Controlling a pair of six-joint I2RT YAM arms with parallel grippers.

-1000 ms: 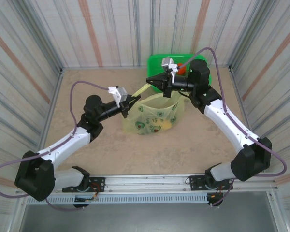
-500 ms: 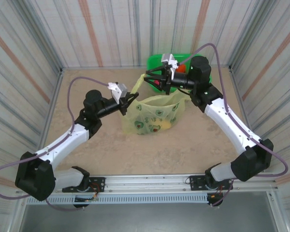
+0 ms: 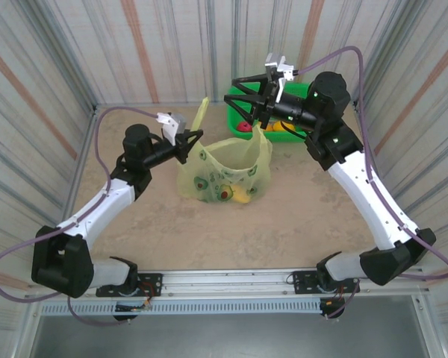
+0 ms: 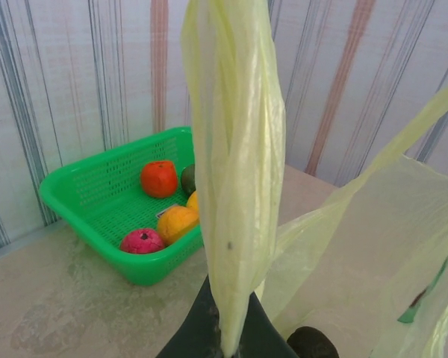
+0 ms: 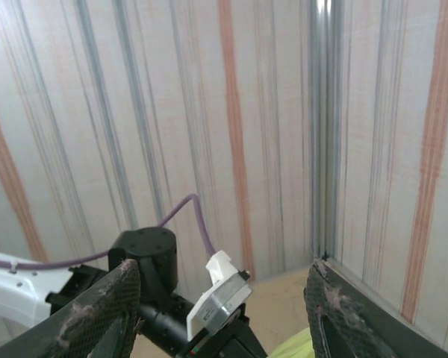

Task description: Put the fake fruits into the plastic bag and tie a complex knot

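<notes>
Keeping the bag's mouth wide matters most for loading, so we hold the left fingers [image 3: 188,140] clamped on one twisted handle strip [image 4: 235,149] of the plastic bag [image 3: 224,168], raised high and taut. The bag stands on the surface [image 3: 209,231] just in front of the green basket [image 4: 82,194]. A few fake fruits [image 3: 235,195] lie inside the bag, and an orange [image 4: 177,221] and others wait in the basket. Our right fingers [image 3: 240,101] are spread wide and hold nothing, so we judge a grip on the bag's other handle comes next. They should come down to that free handle and close on it. Our left arm reaches forward with a low elbow. Our right arm arches high over the basket, its wrist pointing left.
</notes>
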